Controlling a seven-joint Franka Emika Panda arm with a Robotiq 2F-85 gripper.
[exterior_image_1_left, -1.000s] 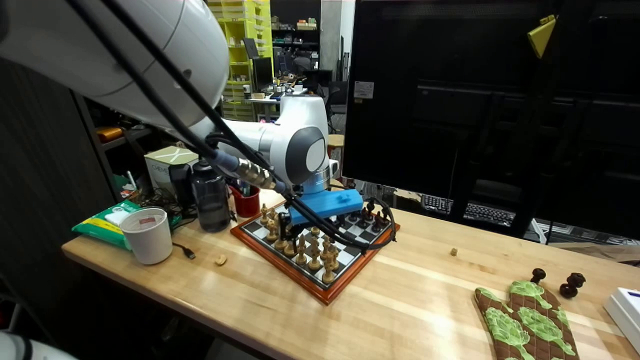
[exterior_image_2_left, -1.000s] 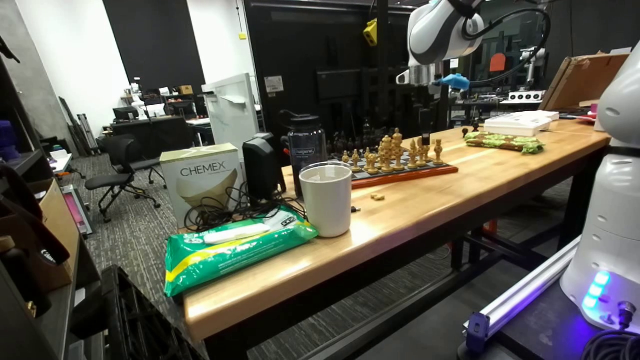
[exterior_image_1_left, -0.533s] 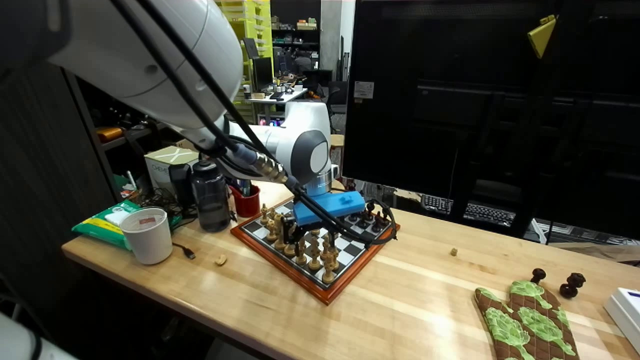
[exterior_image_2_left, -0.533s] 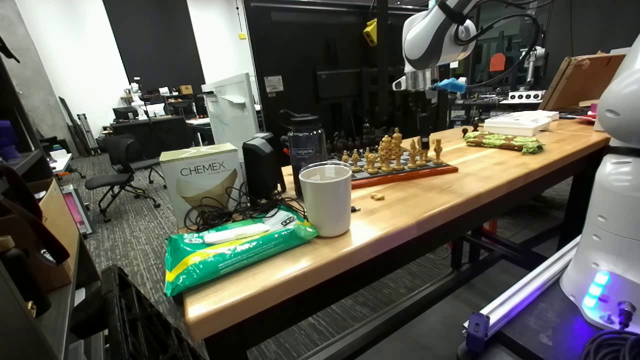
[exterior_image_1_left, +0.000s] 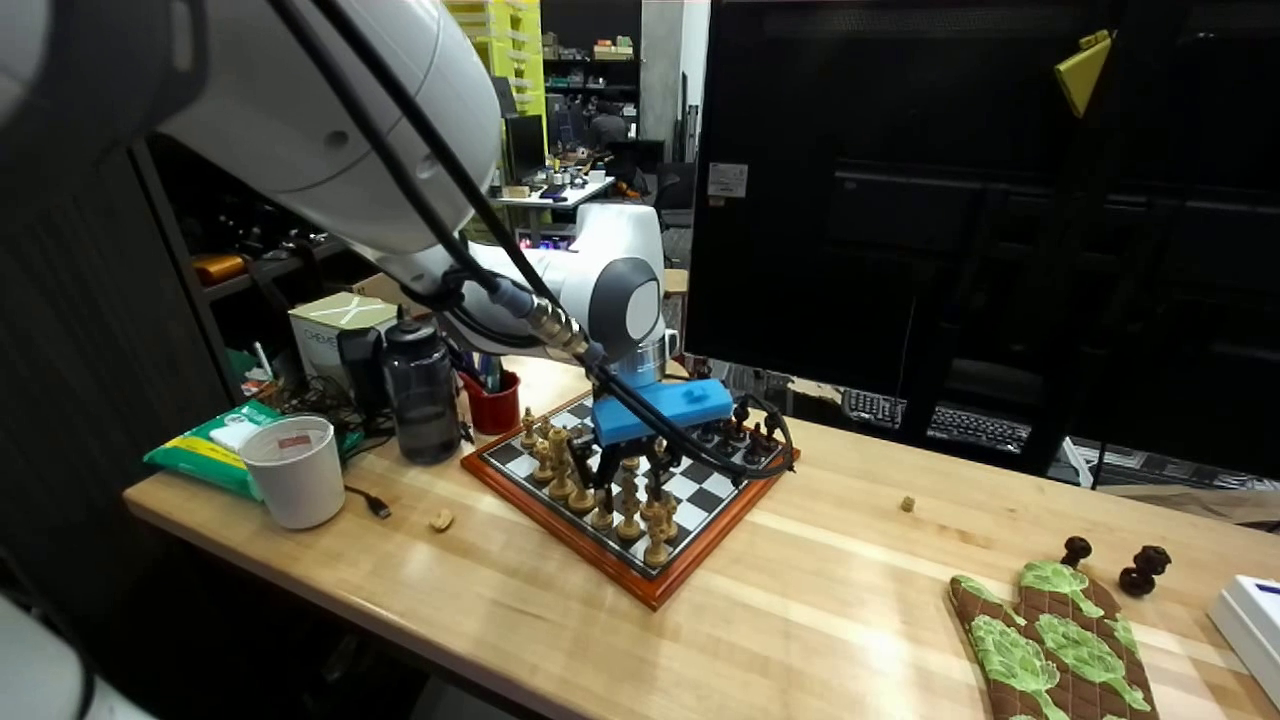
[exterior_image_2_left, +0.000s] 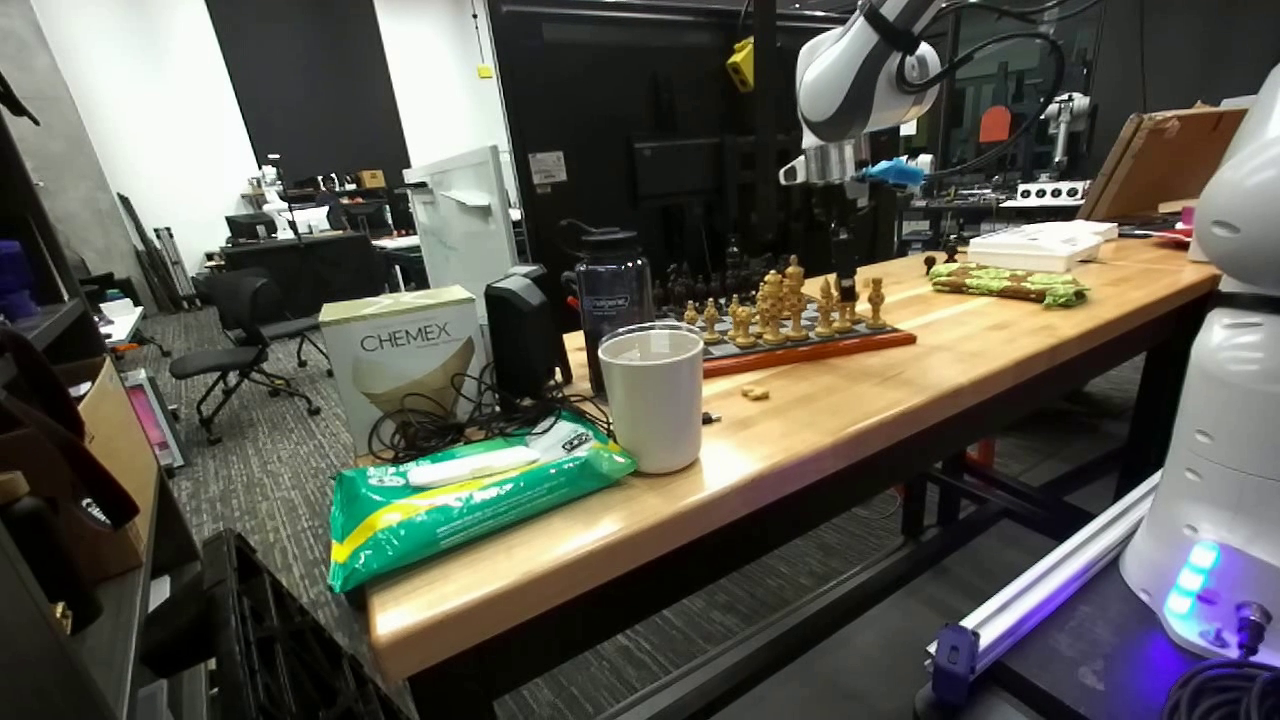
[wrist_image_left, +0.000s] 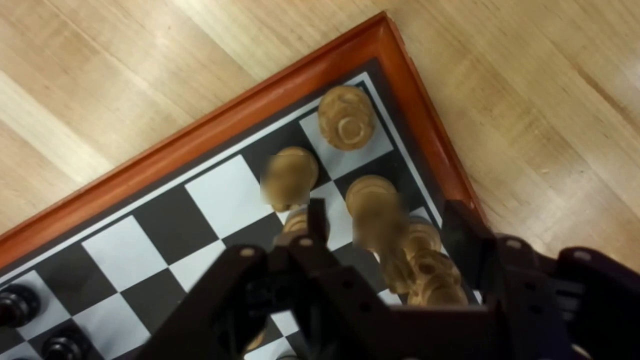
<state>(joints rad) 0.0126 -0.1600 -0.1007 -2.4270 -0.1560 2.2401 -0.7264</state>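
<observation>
A chessboard with a red-brown rim (exterior_image_1_left: 655, 595) lies on the wooden table, crowded with tan pieces along its near side. My gripper (wrist_image_left: 387, 220) is low over these pieces near one board corner, its fingers apart. Between them in the wrist view stand a tan piece (wrist_image_left: 371, 192), partly blurred, and a taller one (wrist_image_left: 435, 282) behind; I see neither finger pressing on them. Another tan piece is partly hidden by the left finger (wrist_image_left: 316, 220). Outside the jaws are a corner piece (wrist_image_left: 346, 120) and a blurred-topped piece (wrist_image_left: 292, 172). An exterior view shows the fingertips among the tan pieces (exterior_image_2_left: 770, 305).
Dark pieces (exterior_image_1_left: 735, 432) occupy the board's far side. Beside the board stand a red pen cup (exterior_image_1_left: 493, 405), a dark bottle (exterior_image_1_left: 420, 400) and a white cup (exterior_image_1_left: 293, 480). A leaf-patterned mitt (exterior_image_1_left: 1060, 640) and loose dark pieces (exterior_image_1_left: 1143, 570) lie at right. A black screen (exterior_image_1_left: 900, 230) stands behind.
The gripper has come down toward the tan pieces. Its fingers have drawn closer together. The chess pieces look unmoved.
</observation>
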